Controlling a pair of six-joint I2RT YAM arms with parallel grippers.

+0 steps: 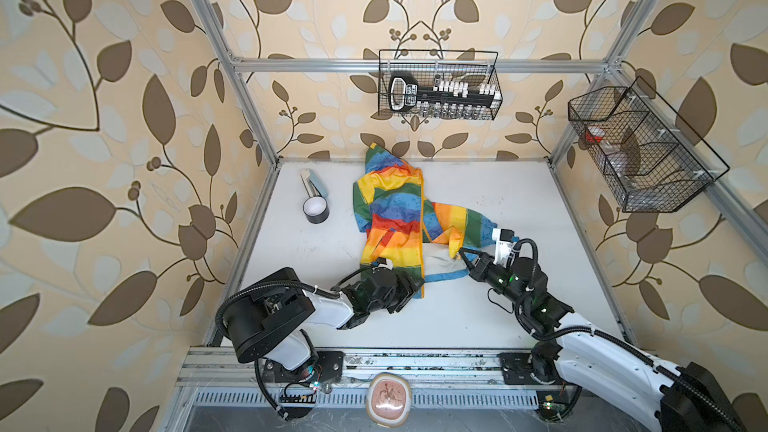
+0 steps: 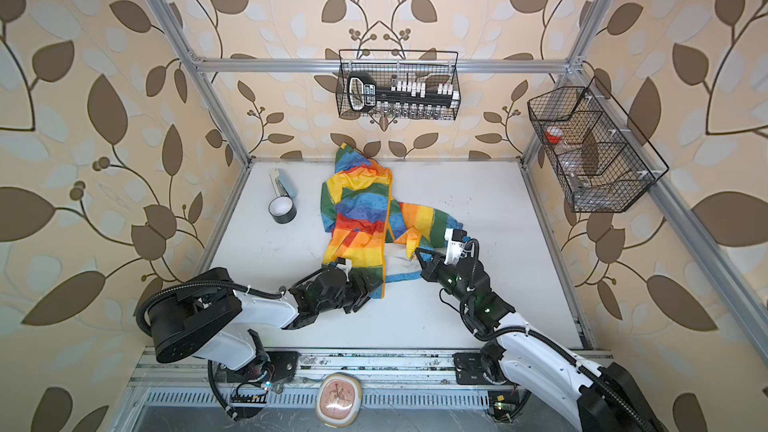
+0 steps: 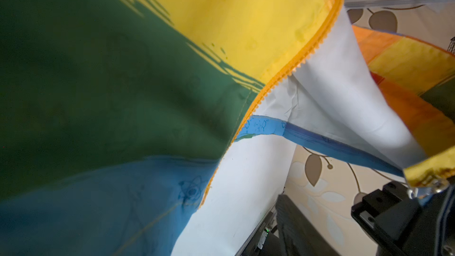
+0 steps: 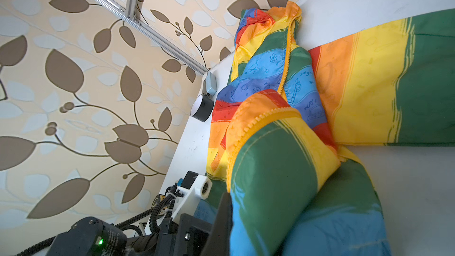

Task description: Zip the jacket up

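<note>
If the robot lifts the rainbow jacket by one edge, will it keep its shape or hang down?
Probably floppy: the jacket lies in crumpled folds, so it should drape and sag. Likely light, as its fabric looks thin. The smooth surface might slip when pinched.

Jacket (image 1: 390,209) lies on the table (image 1: 495,313); tape roll (image 1: 316,210) at its left.

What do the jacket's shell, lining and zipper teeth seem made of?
The jacket shell: thin woven synthetic, probably nylon or polyester; faint sheen, crisp creases. The lining: thin white cloth, matte, softly folded. The zipper: orange teeth, likely moulded plastic, matching the tape, no metallic glint.
</note>
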